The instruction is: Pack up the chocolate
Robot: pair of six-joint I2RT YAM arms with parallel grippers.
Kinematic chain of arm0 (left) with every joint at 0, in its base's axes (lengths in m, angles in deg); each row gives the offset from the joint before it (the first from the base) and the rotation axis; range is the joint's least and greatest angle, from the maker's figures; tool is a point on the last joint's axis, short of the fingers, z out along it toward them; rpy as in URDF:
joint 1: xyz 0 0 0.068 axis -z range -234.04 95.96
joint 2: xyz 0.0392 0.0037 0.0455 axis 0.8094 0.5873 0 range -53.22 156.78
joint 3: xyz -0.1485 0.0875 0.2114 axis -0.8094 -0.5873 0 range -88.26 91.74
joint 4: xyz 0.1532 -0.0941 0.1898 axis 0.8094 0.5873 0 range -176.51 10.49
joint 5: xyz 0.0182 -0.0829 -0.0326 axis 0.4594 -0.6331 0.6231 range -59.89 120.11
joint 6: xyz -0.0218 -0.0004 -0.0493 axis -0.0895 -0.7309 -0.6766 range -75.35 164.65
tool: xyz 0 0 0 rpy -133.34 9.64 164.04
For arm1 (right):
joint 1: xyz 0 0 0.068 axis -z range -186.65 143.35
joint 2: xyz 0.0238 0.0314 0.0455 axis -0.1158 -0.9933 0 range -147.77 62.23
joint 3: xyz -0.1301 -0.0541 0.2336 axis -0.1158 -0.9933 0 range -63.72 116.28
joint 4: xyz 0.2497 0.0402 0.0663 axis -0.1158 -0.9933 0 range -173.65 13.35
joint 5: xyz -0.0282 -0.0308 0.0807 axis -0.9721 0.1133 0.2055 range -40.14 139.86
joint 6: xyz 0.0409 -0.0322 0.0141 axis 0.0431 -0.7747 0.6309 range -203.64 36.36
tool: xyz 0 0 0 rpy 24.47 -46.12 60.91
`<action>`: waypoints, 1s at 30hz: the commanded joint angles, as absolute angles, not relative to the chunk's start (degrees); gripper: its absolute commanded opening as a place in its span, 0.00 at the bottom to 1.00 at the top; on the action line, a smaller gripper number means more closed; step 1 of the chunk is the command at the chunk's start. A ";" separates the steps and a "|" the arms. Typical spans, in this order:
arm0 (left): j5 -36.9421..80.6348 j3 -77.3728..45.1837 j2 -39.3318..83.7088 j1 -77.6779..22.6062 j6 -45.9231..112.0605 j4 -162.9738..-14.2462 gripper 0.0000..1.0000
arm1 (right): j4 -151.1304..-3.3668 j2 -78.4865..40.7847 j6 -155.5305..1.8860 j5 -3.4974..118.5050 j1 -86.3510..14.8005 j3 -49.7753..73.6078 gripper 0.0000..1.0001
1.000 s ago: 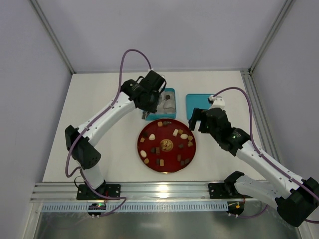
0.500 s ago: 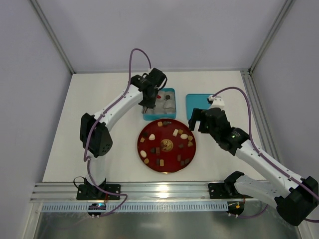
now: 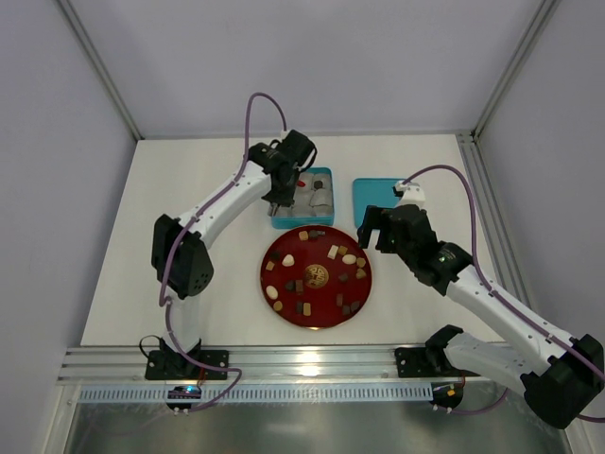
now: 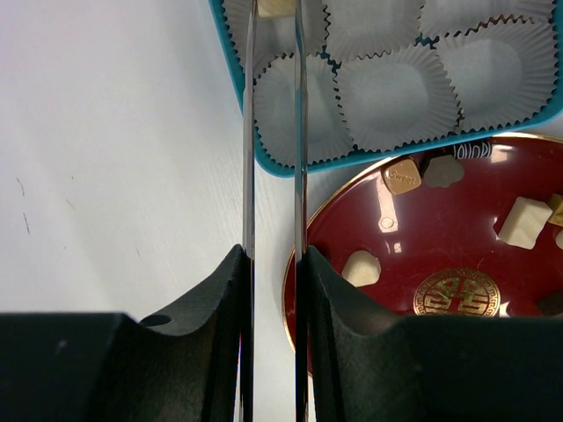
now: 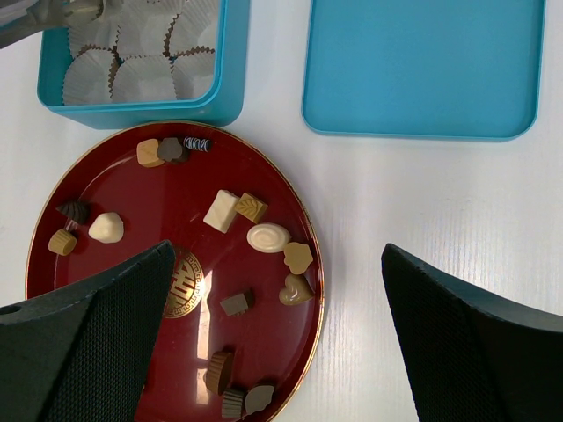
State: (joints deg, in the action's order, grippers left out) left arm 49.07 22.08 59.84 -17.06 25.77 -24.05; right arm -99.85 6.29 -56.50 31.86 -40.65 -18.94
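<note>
Your left hand (image 4: 274, 16) is over the teal box (image 5: 132, 114), seemingly pinching a tan piece (image 4: 276, 7) that the frame edge crops. You're placing: lower into a paper cup (image 4: 391, 97), then release. The remaining chocolate (image 5: 268, 237) sits on the red plate (image 5: 132, 189), and your right hand (image 5: 277, 251) hovers above it, spread wide.
</note>
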 commanded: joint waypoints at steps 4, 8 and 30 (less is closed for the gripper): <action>49.18 19.58 56.91 -17.47 26.02 -25.69 0.27 | -97.66 5.80 -56.48 32.11 -40.49 -17.22 1.00; 49.44 19.23 56.82 -17.38 25.93 -25.86 0.27 | -97.66 5.98 -56.48 32.02 -40.49 -17.31 1.00; 50.15 22.39 58.32 -17.47 26.98 -25.16 0.40 | -98.10 6.51 -56.57 31.76 -40.40 -17.05 1.00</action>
